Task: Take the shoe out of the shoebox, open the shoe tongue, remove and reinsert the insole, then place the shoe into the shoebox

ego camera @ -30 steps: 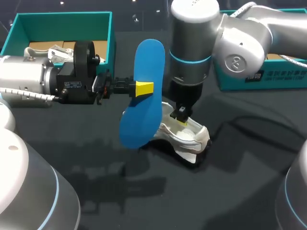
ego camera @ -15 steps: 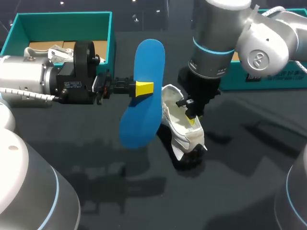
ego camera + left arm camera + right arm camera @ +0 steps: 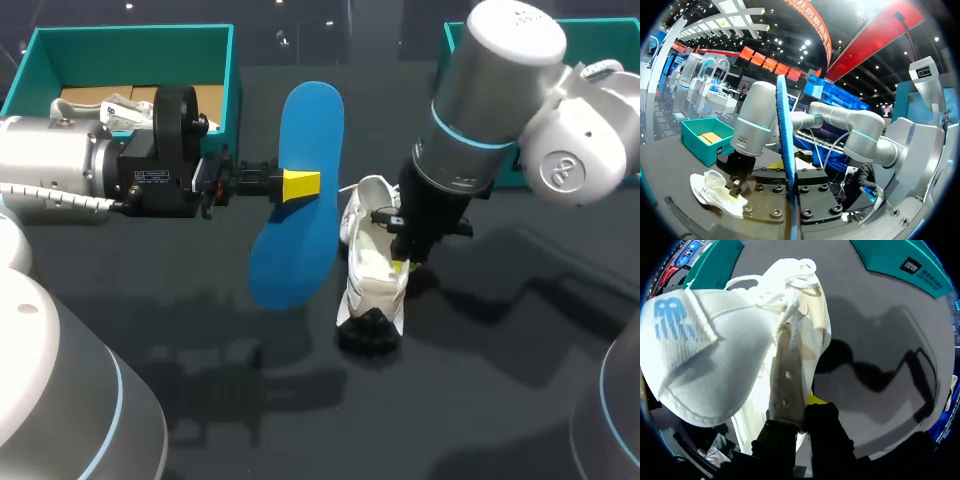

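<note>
A blue insole [image 3: 300,200] stands upright in the air at mid-table, with my left gripper [image 3: 298,186] shut on its middle. In the left wrist view the insole [image 3: 785,150] shows edge-on between the fingers. To its right the white shoe [image 3: 372,270] is tilted, its dark sole end low towards the table's front. My right gripper [image 3: 400,262] is shut on the shoe's side wall. The right wrist view shows the shoe [image 3: 715,355] close up, its tongue [image 3: 675,325] folded out, and my right gripper [image 3: 805,410] pinching the wall, one finger inside.
A teal shoebox [image 3: 130,40] with paper inside stands at the back left. Another teal box [image 3: 600,40] sits at the back right behind my right arm. Dark tabletop [image 3: 300,400] stretches across the front.
My right arm has swung to the right and turned the shoe from lying sideways to pointing towards the table's front. The left arm and insole have stayed put.
</note>
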### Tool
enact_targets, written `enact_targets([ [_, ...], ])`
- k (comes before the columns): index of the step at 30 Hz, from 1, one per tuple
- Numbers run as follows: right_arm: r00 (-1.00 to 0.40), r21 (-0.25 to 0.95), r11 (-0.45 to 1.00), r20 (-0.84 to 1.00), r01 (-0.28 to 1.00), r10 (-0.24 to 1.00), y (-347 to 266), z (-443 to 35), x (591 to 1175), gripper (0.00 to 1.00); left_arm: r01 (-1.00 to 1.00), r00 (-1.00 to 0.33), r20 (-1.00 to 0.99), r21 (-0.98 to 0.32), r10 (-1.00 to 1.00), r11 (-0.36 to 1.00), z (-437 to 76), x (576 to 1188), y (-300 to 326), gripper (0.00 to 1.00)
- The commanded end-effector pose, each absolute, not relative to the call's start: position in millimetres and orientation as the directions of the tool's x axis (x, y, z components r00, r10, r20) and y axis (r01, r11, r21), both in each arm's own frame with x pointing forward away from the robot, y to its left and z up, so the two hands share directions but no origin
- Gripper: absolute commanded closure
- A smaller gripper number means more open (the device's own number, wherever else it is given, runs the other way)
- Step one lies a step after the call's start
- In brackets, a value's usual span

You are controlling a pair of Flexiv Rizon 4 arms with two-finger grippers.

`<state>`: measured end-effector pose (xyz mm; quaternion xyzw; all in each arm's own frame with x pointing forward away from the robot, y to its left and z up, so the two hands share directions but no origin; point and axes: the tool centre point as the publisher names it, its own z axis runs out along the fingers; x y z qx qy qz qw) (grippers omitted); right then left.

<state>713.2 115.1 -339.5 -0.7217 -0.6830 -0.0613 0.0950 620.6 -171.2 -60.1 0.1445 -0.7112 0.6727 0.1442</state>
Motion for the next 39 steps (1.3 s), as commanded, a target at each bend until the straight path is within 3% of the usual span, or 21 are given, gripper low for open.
enact_targets([
  [1, 0.060, -0.030, -0.054, 0.224, 0.998, 0.973, 118, -347, 708, 1.00, -0.399, -0.917, 0.399, -0.916, -0.013, 0.050, -61, 619, -171, 1.00],
  [21, -0.119, 0.002, 0.120, 0.169, 0.993, 0.978, 126, -361, 702, 1.00, -0.399, -0.917, 0.399, -0.916, -0.013, 0.050, -61, 619, -171, 1.00],
  [39, -0.133, -0.033, 0.143, 0.206, 0.989, 0.969, 118, -383, 705, 1.00, -0.399, -0.917, 0.399, -0.916, -0.013, 0.050, -61, 619, -171, 1.00],
])
